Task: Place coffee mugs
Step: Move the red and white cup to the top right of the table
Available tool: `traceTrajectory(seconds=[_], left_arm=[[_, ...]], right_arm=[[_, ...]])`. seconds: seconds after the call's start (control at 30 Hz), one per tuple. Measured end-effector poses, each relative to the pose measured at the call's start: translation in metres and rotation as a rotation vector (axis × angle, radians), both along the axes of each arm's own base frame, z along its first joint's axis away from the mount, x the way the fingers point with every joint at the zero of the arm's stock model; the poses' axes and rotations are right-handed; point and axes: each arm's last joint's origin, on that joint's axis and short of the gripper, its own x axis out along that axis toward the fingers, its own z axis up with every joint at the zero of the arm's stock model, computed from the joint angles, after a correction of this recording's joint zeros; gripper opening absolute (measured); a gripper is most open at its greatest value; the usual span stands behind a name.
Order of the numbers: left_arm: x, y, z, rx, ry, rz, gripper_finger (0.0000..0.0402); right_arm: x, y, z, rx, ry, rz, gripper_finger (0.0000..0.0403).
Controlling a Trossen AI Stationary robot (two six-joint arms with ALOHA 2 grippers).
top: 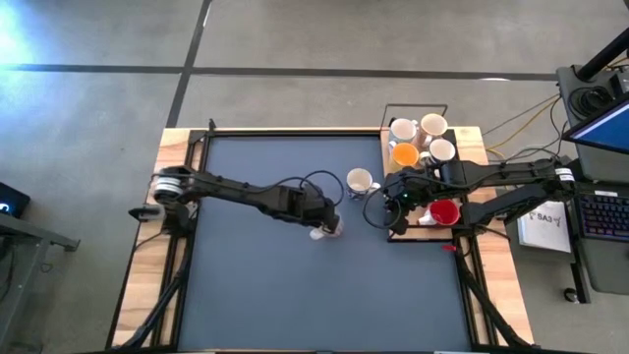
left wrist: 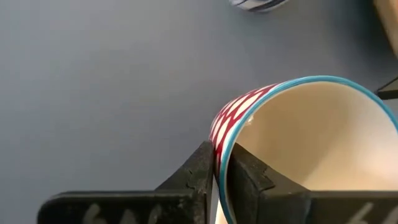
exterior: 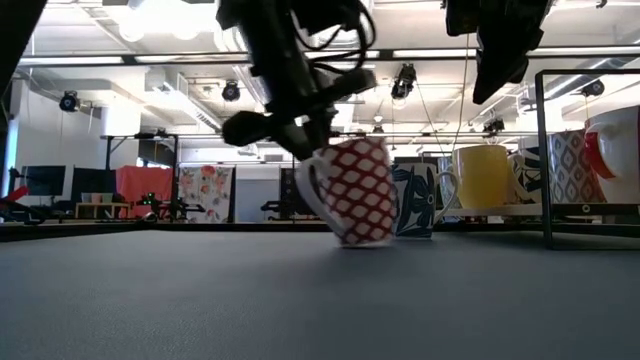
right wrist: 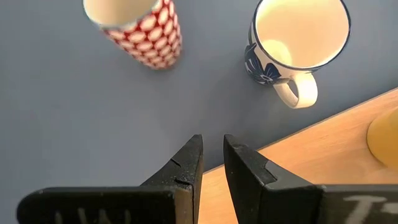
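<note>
A red mug with a white pattern (exterior: 358, 190) is tilted near the table's middle, and my left gripper (top: 324, 228) is shut on its rim. A white mug with blue flowers (top: 361, 181) stands upright on the mat just beyond it, touched by nothing. My right gripper (right wrist: 212, 155) hovers over the mat's right edge beside the tray, its fingers a narrow gap apart with nothing between them. On the wooden tray (top: 472, 138) stand three white mugs (top: 432, 125), an orange mug (top: 405, 154) and a red mug (top: 444, 211). My left gripper pinches the patterned mug's wall at the rim (left wrist: 219, 146), one finger inside the mug (left wrist: 249, 177) and one outside (left wrist: 199, 171). The fingers slant down from the table's left, on the handle's side (exterior: 306, 200). The mug leans over; I cannot tell whether its base edge (exterior: 365, 242) touches the mat.
A black wire frame (exterior: 545, 150) borders the tray at the table's far right. Cables and a laptop (top: 604, 138) lie beyond the right edge. The dark mat (top: 265, 295) shows bare toward the near and left sides.
</note>
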Motion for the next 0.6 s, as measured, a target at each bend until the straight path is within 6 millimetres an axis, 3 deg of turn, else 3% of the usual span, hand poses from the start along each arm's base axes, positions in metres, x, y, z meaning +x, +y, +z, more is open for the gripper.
traceTrajectory(seconds=[0.3,0.6], left_arm=[[0.042,0.015,0.001,0.059,-0.012,-0.08,0.0014],[0.051,0.027,0.002,0.083,0.0,-0.122,0.002]], right_arm=[[0.0,0.0,0.0,0.018,-0.002,-0.034,0.0054],[0.0,0.0,0.0,0.025,-0.003,-0.047,0.0054]])
